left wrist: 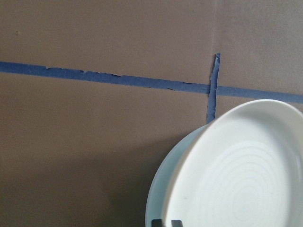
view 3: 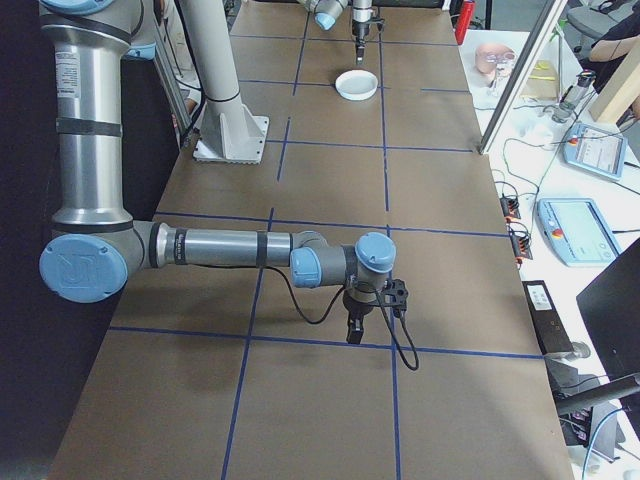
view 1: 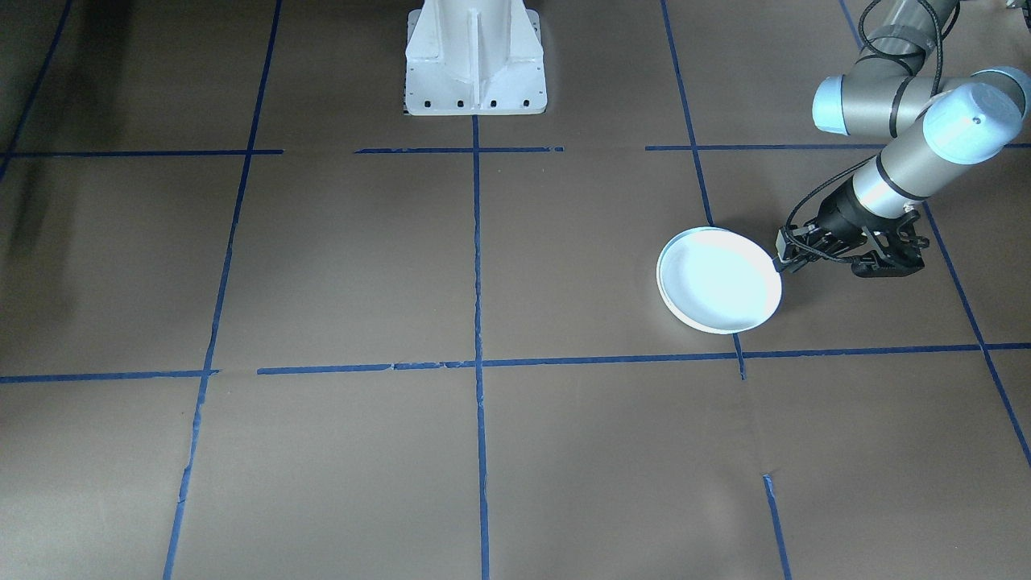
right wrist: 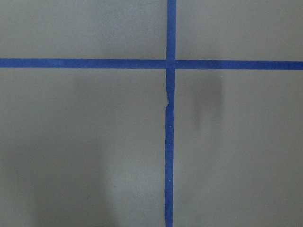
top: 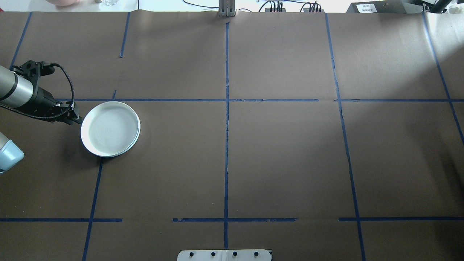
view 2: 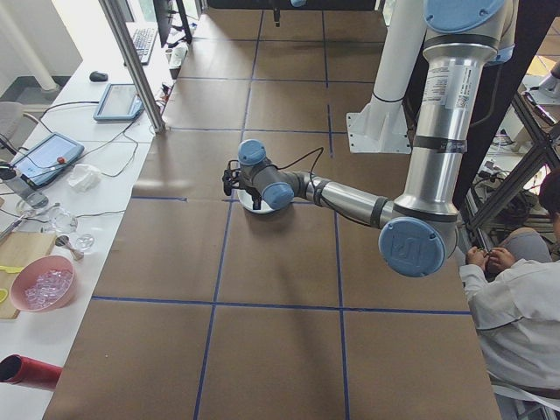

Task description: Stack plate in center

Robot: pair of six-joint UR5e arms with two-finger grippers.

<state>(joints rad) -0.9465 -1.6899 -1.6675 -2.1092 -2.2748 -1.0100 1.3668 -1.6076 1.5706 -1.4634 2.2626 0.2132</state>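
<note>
A white plate (view 1: pixel 717 282) (top: pixel 110 128) (view 3: pixel 357 84) lies on the brown table on my left side. In the left wrist view the plate (left wrist: pixel 246 179) rests on a second, pale rim (left wrist: pixel 158 198) that peeks out beneath it. My left gripper (view 1: pixel 780 264) (top: pixel 78 119) sits low at the plate's edge, shut on its rim; its dark fingertips (left wrist: pixel 163 223) show on the rim. My right gripper (view 3: pixel 355 330) hangs over a blue tape crossing far from the plate. It shows only in the exterior right view, so I cannot tell its state.
Blue tape lines (top: pixel 226 145) split the table into squares. The white robot base (view 1: pixel 475 60) stands at the middle of the robot-side edge. A side bench holds tablets (view 2: pixel 42 157) and a pink bowl (view 2: pixel 42 289). A person in a white coat (view 2: pixel 516 306) sits near the base.
</note>
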